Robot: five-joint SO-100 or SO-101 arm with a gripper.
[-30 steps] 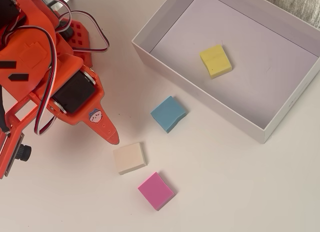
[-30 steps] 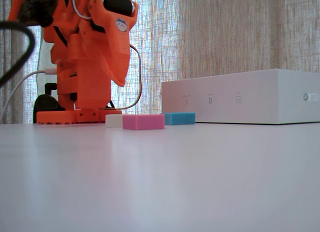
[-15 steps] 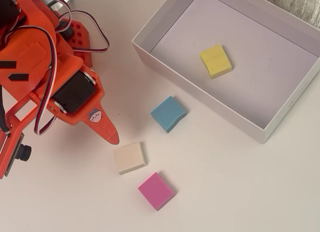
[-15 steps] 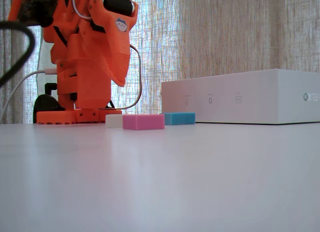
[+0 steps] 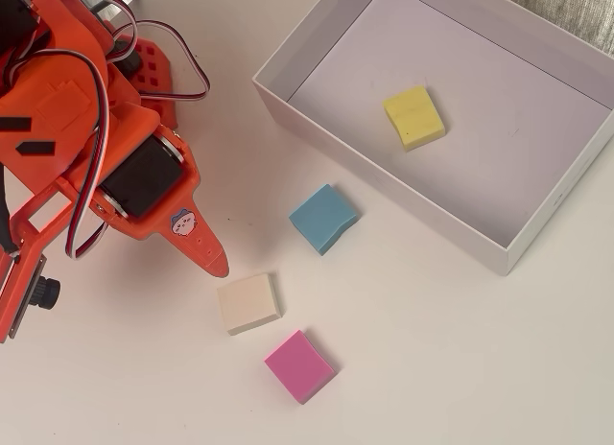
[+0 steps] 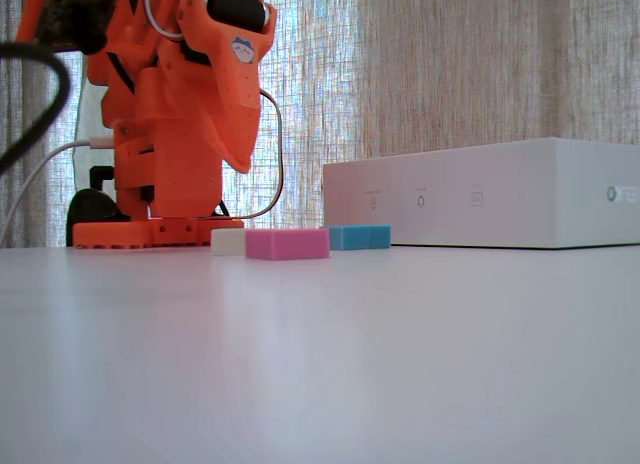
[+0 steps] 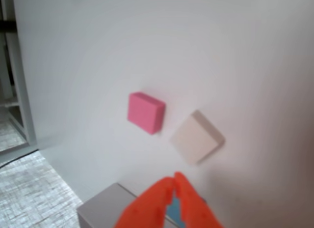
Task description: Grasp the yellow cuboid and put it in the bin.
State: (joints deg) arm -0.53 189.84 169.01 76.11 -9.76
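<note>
The yellow cuboid [image 5: 413,116] lies flat on the pale floor inside the bin [image 5: 422,213] in the overhead view. The low fixed view shows only the bin's [image 6: 500,194] white outer wall, which hides the cuboid. My orange gripper [image 5: 216,263] hangs above the table left of the bin, near the cream block, well away from the cuboid. In the wrist view the gripper [image 7: 175,177] has both tips pressed together with nothing between them. It is raised off the table in the fixed view, gripper [image 6: 243,164] pointing down.
Three loose blocks lie on the white table outside the bin: a blue block [image 5: 323,218] nearest its wall, a cream block [image 5: 248,303] and a pink block [image 5: 299,365]. The arm's base [image 6: 150,232] and cables stand at the left.
</note>
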